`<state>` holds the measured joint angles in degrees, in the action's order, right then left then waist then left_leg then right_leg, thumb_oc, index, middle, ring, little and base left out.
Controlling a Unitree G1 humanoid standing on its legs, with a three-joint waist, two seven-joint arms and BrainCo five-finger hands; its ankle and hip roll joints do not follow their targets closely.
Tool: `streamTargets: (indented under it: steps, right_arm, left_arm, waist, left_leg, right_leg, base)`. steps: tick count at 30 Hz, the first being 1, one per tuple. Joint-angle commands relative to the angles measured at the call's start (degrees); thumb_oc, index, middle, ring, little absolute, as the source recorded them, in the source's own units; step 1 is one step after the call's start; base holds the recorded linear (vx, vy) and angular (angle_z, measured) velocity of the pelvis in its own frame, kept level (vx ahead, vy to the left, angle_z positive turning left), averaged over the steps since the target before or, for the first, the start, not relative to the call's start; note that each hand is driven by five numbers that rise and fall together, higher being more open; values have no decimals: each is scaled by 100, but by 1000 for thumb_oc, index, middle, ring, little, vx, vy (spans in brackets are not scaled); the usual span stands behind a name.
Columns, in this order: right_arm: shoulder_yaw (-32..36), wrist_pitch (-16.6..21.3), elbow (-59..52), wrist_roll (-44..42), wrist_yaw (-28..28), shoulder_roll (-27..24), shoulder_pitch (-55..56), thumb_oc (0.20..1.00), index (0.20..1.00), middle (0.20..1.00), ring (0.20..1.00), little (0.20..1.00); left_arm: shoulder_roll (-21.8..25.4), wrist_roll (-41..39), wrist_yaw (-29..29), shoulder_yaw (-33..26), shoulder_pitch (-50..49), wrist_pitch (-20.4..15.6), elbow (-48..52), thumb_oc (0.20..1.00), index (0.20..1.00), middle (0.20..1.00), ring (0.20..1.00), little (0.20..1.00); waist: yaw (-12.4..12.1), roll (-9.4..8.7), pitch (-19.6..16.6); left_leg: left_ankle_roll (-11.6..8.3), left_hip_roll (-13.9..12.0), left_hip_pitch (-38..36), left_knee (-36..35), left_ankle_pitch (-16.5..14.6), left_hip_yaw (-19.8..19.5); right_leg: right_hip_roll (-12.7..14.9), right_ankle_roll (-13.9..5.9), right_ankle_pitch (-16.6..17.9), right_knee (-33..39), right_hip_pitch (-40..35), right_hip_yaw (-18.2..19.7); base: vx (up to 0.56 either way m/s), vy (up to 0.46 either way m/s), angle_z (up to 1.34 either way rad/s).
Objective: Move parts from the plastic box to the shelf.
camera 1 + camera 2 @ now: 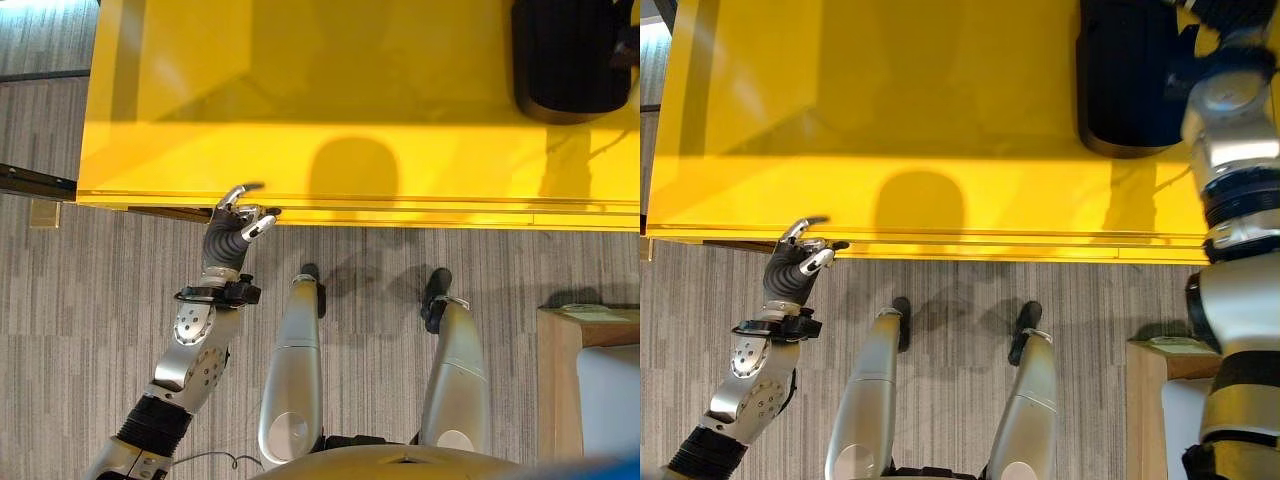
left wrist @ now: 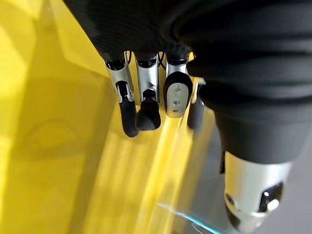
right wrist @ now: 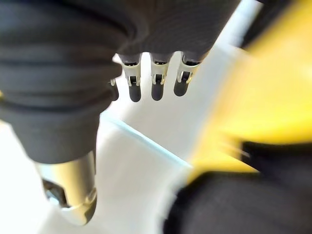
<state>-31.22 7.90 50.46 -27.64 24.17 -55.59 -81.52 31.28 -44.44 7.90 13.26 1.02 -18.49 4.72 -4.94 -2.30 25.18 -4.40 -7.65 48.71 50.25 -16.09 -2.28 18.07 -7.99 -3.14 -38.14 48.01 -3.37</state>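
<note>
Here the left hand (image 1: 232, 232) sits at the near edge of the yellow shelf (image 1: 330, 90), its fingers (image 2: 146, 105) loosely curled with their dark tips just over the shelf's front lip; nothing is held between them and the thumb.

The right arm reaches up along the right side of the right eye view, toward a smooth black container that stands on the right of the yellow surface. The right hand (image 3: 153, 78) shows in its own wrist view (fingers short and bent inward), with nothing between them. Past them lie a pale surface and a patch of yellow and black.

A wooden-rimmed box (image 1: 590, 380) stands on the grey carpet (image 1: 90, 330) at the lower right, apart from the shelf; whether it holds parts I cannot tell.
</note>
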Motion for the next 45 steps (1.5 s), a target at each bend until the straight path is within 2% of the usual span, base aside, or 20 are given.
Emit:
streamTargets:
  steps: [1, 7, 14, 17, 19, 20, 21, 22, 27, 30, 32, 34, 36, 37, 38, 39, 42, 45]
  right_arm:
    - [19, 371, -347, 344, 363, -256, -379, 1000, 1000, 1000, 1000, 1000]
    - [347, 428, -1274, 702, 560, -524, -59, 1000, 1000, 1000, 1000, 1000]
    - [1194, 659, -2354, 545, 565, -343, 934, 1000, 1000, 1000, 1000, 1000]
    - [2254, 865, -3742, 500, 352, 198, 2755, 1000, 1000, 1000, 1000, 1000]
    - [2526, 879, -4038, 521, 291, 324, 3203, 1000, 1000, 1000, 1000, 1000]
    - [3048, 975, -4716, 629, 115, 813, 4268, 1000, 1000, 1000, 1000, 1000]
    - [3069, 964, -4739, 633, 112, 823, 4307, 1000, 1000, 1000, 1000, 1000]
    - [3143, 998, -4948, 674, 56, 997, 4554, 1000, 1000, 1000, 1000, 1000]
    - [3357, 1056, -5854, 764, -470, 2113, 6177, 1000, 1000, 1000, 1000, 1000]
    - [3356, 1062, -6028, 749, -677, 2469, 6715, 1000, 1000, 1000, 1000, 1000]
    - [3360, 1022, -6154, 888, -845, 2547, 7038, 1000, 1000, 1000, 1000, 1000]
    - [3362, 999, -6173, 762, -1005, 2636, 7339, 1000, 1000, 1000, 1000, 1000]
    - [3285, 945, -6186, 525, -1358, 2858, 7878, 1000, 1000, 1000, 1000, 1000]
    - [3286, 940, -6195, 524, -1361, 2860, 7891, 1000, 1000, 1000, 1000, 1000]
    - [3273, 853, -6176, 240, -1613, 3009, 8315, 1000, 1000, 1000, 1000, 1000]
    - [3271, 851, -6181, 236, -1617, 3009, 8324, 1000, 1000, 1000, 1000, 1000]
    - [3308, 703, -6160, 46, -1878, 3203, 8922, 1000, 1000, 1000, 1000, 1000]
    - [3280, 642, -6138, 11, -1951, 3282, 9074, 1000, 1000, 1000, 1000, 1000]
  left_arm:
    - [79, -124, 98, 13, -197, 65, -342, 1000, 1000, 1000, 1000, 1000]
    - [41, -103, 102, -134, -291, 50, -342, 1000, 1000, 1000, 1000, 1000]
    - [-3, -68, 173, -241, -339, 49, -356, 1000, 1000, 1000, 1000, 1000]
    - [-66, -21, 193, -393, -447, 102, -312, 1000, 1000, 1000, 1000, 1000]
    - [-43, -8, 179, -396, -483, 120, -294, 1000, 1000, 1000, 1000, 1000]
    - [-43, 21, 69, -441, -589, 155, -171, 1000, 1000, 1000, 1000, 1000]
    - [-33, 20, 70, -432, -600, 157, -172, 1000, 1000, 1000, 1000, 1000]
    - [-52, 19, 38, -457, -632, 150, -141, 1000, 1000, 1000, 1000, 1000]
    - [-47, 118, -231, -632, -975, 192, 216, 1000, 1000, 1000, 1000, 1000]
    - [-85, 149, -403, -656, -1164, 230, 359, 1000, 1000, 1000, 1000, 1000]
    - [-97, 147, -562, -719, -1319, 258, 438, 1000, 1000, 1000, 1000, 1000]
    - [-102, 163, -688, -784, -1487, 281, 479, 1000, 1000, 1000, 1000, 1000]
    - [-116, 269, -873, -989, -1734, 286, 669, 1000, 1000, 1000, 1000, 1000]
    - [-114, 269, -873, -990, -1746, 289, 676, 1000, 1000, 1000, 1000, 1000]
    - [-207, 424, -969, -1214, -1887, 280, 800, 1000, 1000, 1000, 1000, 1000]
    - [-207, 425, -969, -1217, -1901, 284, 808, 1000, 1000, 1000, 1000, 1000]
    - [-456, 583, -958, -1403, -1998, 280, 722, 1000, 1000, 1000, 1000, 1000]
    - [-544, 706, -944, -1455, -1999, 270, 714, 1000, 1000, 1000, 1000, 1000]
  waist:
    - [97, -13, -3]
    - [163, -28, -62]
    - [213, -48, -68]
    - [313, -16, -111]
    - [311, -21, -133]
    - [356, 17, -198]
    - [347, 13, -222]
    - [361, 26, -220]
    - [414, 81, -428]
    - [438, 75, -532]
    - [463, 79, -645]
    - [483, 77, -747]
    - [500, 79, -1014]
    - [497, 78, -1015]
    - [526, 76, -1268]
    - [527, 75, -1266]
    - [607, 89, -1614]
    - [621, 89, -1715]
  left_leg:
    - [-240, -121, -23, -513, 292, -479]
    - [-237, -132, -8, -494, 276, -474]
    - [-226, -138, -74, -521, 278, -450]
    - [-211, -155, -309, -664, 316, -442]
    - [-207, -154, -394, -729, 330, -450]
    - [-195, -140, -600, -1001, 571, -449]
    - [-215, -163, -678, -985, 420, -449]
    - [-199, -146, -701, -1094, 600, -442]
    - [-249, -215, -1665, -1962, 888, -407]
    - [-263, -252, -2238, -2483, 1040, -353]
    - [-258, -280, -2594, -2862, 1165, -311]
    - [-261, -318, -2882, -3166, 1247, -247]
    - [-292, -420, -3445, -3794, 1428, -109]
    - [-293, -423, -3468, -3818, 1438, -103]
    - [-304, -474, -3811, -4229, 1559, -22]
    - [-305, -476, -3839, -4256, 1570, -17]
    - [-368, -545, -4278, -4727, 1681, 165]
    - [-369, -566, -4416, -4825, 1696, 229]
  right_leg:
    - [-57, 170, -1101, -907, -304, -49]
    - [-58, 174, -1121, -940, -275, -49]
    - [-64, 178, -1111, -907, -337, -43]
    - [-98, 190, -1089, -770, -586, -48]
    - [-105, 190, -1074, -715, -668, -65]
    - [-108, 196, -867, -407, -938, -155]
    - [-118, 166, -1005, -438, -1011, -154]
    - [-116, 184, -841, -320, -1058, -178]
    - [-150, 32, -563, 604, -2167, -422]
    - [-166, -56, -395, 1157, -2766, -525]
    - [-162, -107, -263, 1510, -3092, -587]
    - [-158, -142, -186, 1789, -3344, -650]
    - [-219, -217, 14, 2398, -3818, -707]
    - [-223, -217, 23, 2418, -3837, -708]
    - [-270, -266, 160, 2838, -4164, -752]
    - [-273, -266, 170, 2862, -4189, -755]
    - [-292, -321, 316, 3390, -4631, -815]
    - [-302, -328, 375, 3520, -4726, -777]
  base:
    - [0, 0, 0]
    - [1, 0, -1]
    - [0, 0, 0]
    - [19, -16, -5]
    - [2, -21, -7]
    - [63, -35, -6]
    - [-16, -21, 4]
    - [37, -22, 1]
    - [89, -31, 6]
    - [119, -7, 11]
    - [122, 12, 7]
    - [123, 4, 9]
    - [162, 16, 7]
    - [177, 19, -11]
    - [110, 6, -14]
    - [176, 14, -15]
    - [119, 17, -8]
    - [53, 6, -11]
